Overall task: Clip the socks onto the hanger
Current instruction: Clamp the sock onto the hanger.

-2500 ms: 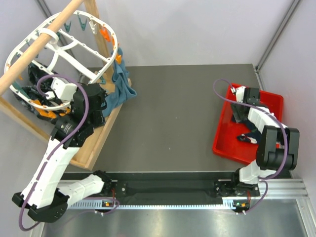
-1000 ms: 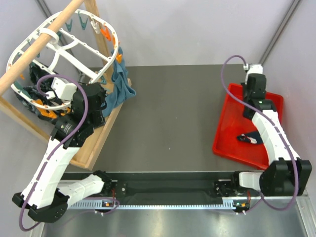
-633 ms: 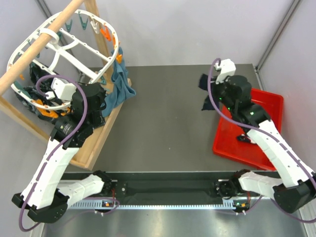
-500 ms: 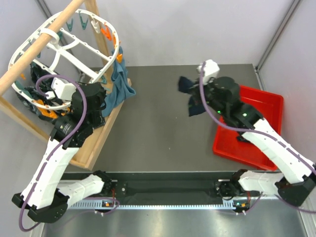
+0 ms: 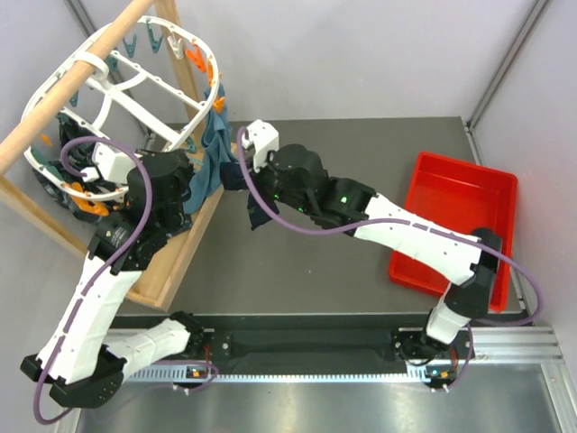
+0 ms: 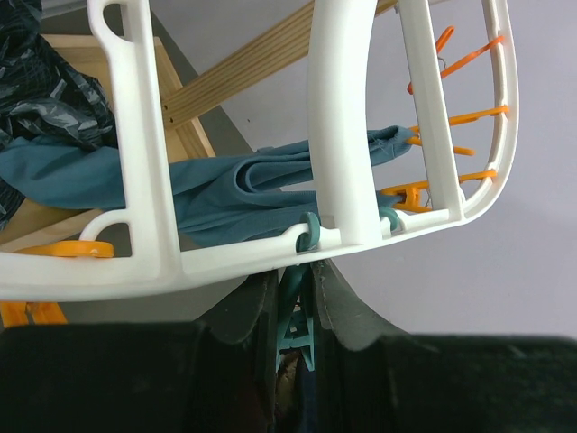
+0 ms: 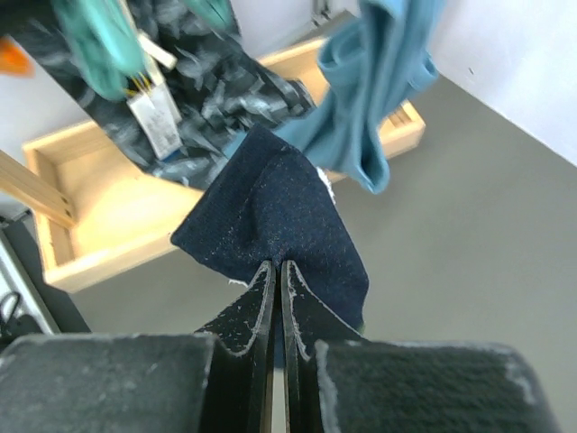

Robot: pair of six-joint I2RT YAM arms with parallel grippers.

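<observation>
The white oval hanger (image 5: 135, 86) hangs from a wooden pole at the far left, with teal and orange clips along its rim. My left gripper (image 6: 296, 275) sits just under the rim (image 6: 343, 135), shut on a teal clip (image 6: 297, 316) that it squeezes between its pads. My right arm reaches across the table to the hanger's side. Its gripper (image 7: 277, 263) is shut on a dark navy sock (image 7: 270, 212), which dangles beside the hanger in the top view (image 5: 256, 209), close to the left gripper.
A teal-blue garment (image 5: 215, 149) hangs from the hanger's right edge, next to the sock. A dark patterned cloth (image 7: 180, 63) hangs behind it over a wooden frame (image 5: 185, 244). A red bin (image 5: 469, 194) stands at the table's right.
My right arm has swung from the red bin across the table to the left, carrying the sock up beside the hanger. The left arm has held its place on the clip.
</observation>
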